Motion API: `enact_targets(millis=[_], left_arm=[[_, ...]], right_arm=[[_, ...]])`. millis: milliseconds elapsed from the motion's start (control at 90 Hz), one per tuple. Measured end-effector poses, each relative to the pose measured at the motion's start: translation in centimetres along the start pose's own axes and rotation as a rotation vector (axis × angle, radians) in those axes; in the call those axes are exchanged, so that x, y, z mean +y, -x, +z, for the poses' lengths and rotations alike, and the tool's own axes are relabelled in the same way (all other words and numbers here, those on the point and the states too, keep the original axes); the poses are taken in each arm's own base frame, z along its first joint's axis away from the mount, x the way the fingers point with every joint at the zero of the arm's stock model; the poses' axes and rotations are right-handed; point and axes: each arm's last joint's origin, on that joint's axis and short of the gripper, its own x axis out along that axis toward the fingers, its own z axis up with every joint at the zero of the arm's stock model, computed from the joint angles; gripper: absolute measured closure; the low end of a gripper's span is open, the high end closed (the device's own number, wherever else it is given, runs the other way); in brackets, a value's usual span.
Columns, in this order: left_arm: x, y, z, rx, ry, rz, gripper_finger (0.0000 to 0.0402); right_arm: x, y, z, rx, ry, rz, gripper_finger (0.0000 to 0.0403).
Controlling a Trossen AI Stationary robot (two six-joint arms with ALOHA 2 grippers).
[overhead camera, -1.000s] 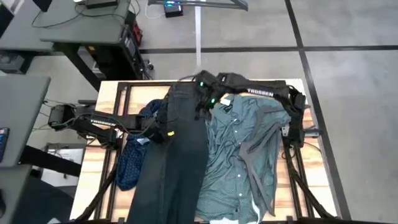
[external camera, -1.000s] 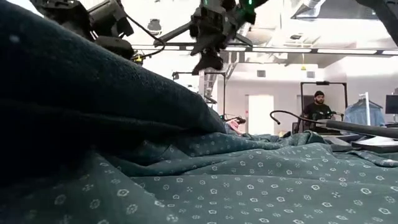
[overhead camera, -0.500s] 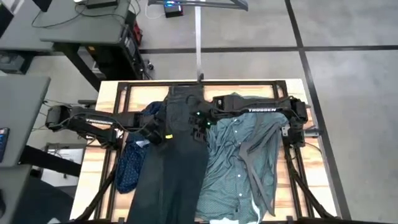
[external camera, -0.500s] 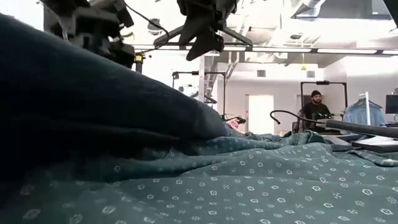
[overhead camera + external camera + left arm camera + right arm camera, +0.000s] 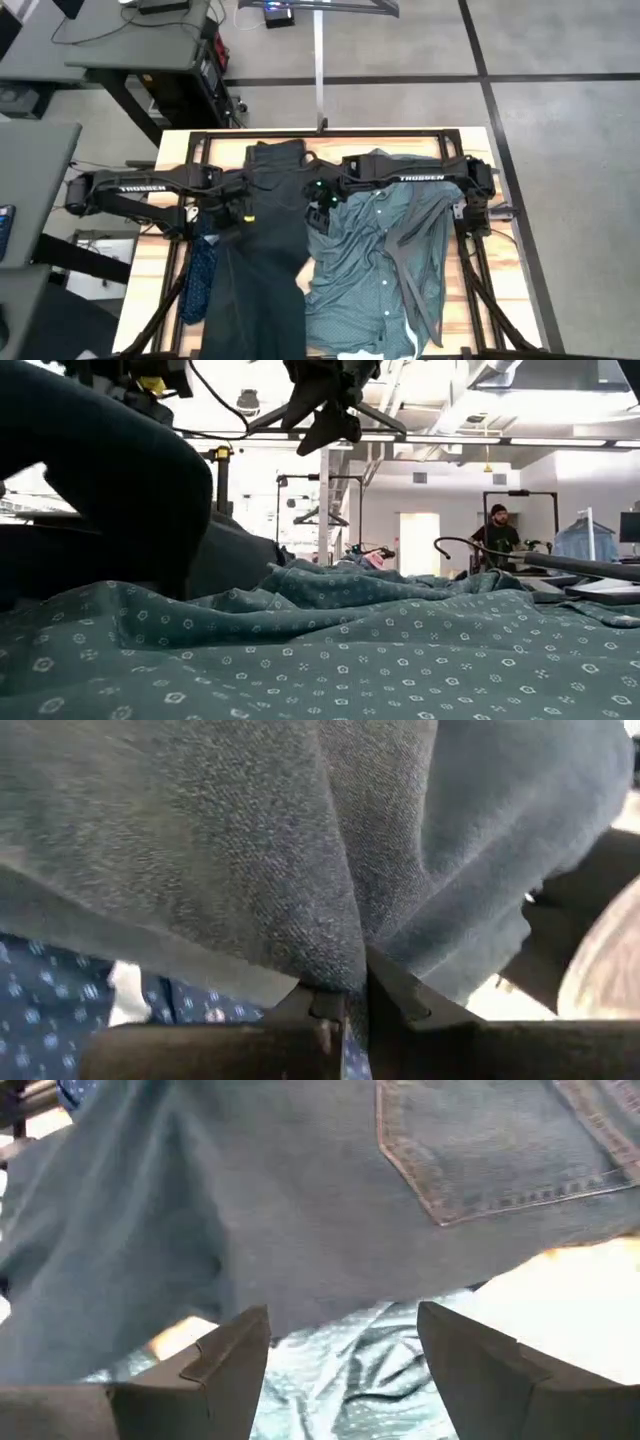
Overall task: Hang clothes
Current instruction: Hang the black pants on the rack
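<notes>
Seen from above, the navy shirt (image 5: pixel 200 275) lies at the table's (image 5: pixel 145 270) nine o'clock side, mostly covered by the jeans (image 5: pixel 262 260), only a narrow strip of it showing. Just toward three o'clock from it, the left gripper (image 5: pixel 240 208) sits at the jeans' nine o'clock edge; the left wrist view shows its fingers (image 5: pixel 320 1005) clenched on a fold of the dark denim, with dotted navy cloth beneath. The jeans run from twelve o'clock, waistband near the table's far edge, down toward six o'clock. At their three o'clock edge the right gripper (image 5: pixel 318 192) hovers, its fingers (image 5: pixel 230 1350) spread apart and grasping nothing, a back pocket visible ahead. The teal-green shirt (image 5: pixel 385 255) spreads flat across the table's three o'clock half, touching the jeans.
</notes>
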Motion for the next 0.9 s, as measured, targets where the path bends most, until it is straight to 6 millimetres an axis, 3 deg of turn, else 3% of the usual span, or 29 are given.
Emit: enact_targets(millis=[167,344,600,800,900], left_arm=[[0.0,0.0,0.1,-0.01,-0.028,-0.001,0.0401],[0.0,0.0,0.1,-0.011,-0.06,0.001,0.0401],[0.0,0.0,0.1,-0.011,-0.059,0.002,0.0401],[0.0,0.0,0.1,-0.012,-0.059,0.002,0.0401],[0.0,0.0,0.2,-0.014,-0.057,0.001,0.0401]], right_arm=[[3.6,-0.2,-1.5,0.003,-0.117,-0.024,0.0161],[8.8,-1.3,-5.4,0.016,-0.219,-0.078,0.0161],[14.0,-3.8,-11.0,0.01,-0.479,0.062,0.0161],[18.4,-5.1,-15.8,-0.063,-0.665,0.337,0.0161],[19.8,-6.3,-18.2,-0.112,-0.755,0.314,0.0161]])
